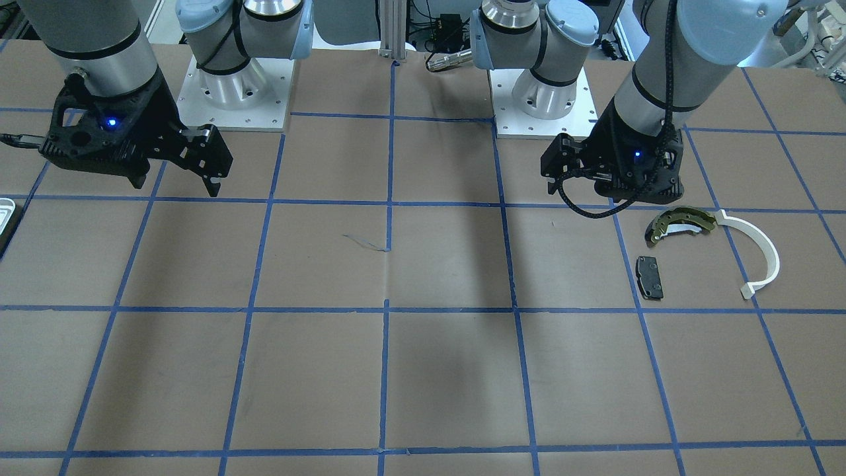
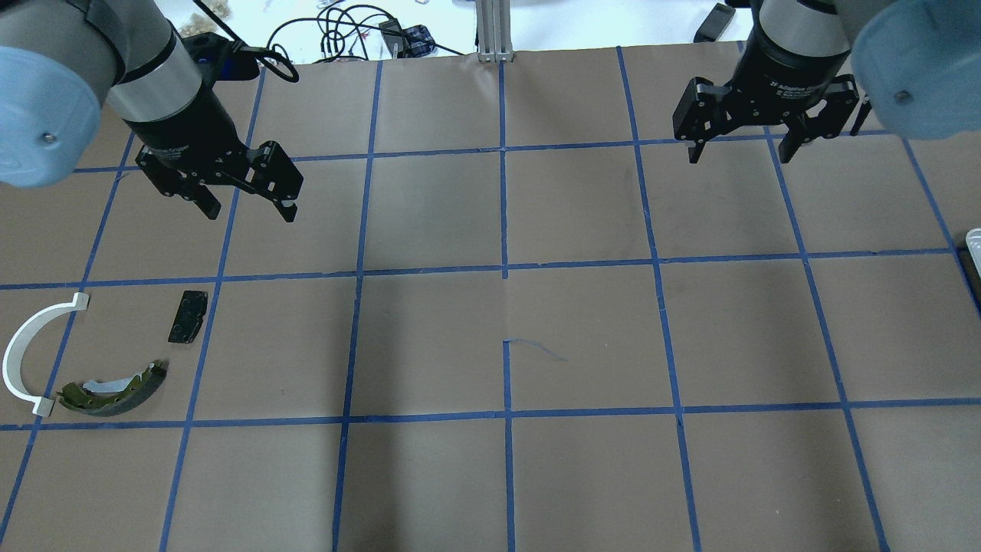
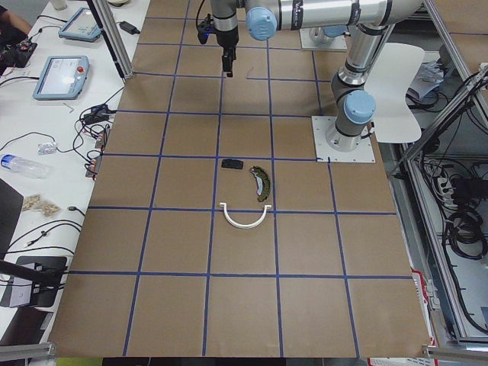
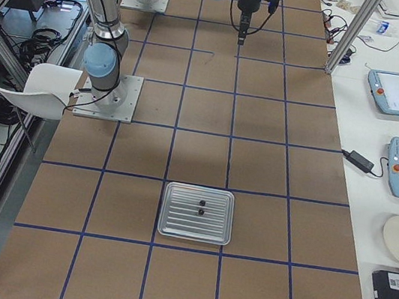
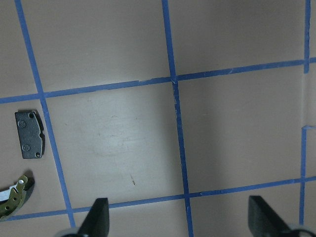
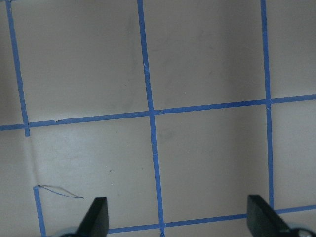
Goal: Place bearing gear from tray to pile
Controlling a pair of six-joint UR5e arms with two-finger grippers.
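The pale tray [image 4: 172, 225] lies on the table and holds two small dark bearing gears [image 4: 199, 202], seen whole only in the exterior right view. A sliver of the tray's rim [image 2: 974, 240] shows at the overhead view's right edge. The pile lies on the other side: an olive-gold brake shoe [image 2: 115, 387], a white arc [image 2: 23, 353] and a black pad [image 2: 188, 316]. My left gripper [image 2: 250, 213] hangs open and empty above the table, beyond the pad. My right gripper [image 2: 739, 157] is open and empty too, well away from the tray.
Brown paper with a blue tape grid covers the table [image 2: 506, 337]. Both arm bases [image 1: 231, 92] stand at the robot's edge. Cables and devices [image 2: 345, 34] lie past the far edge.
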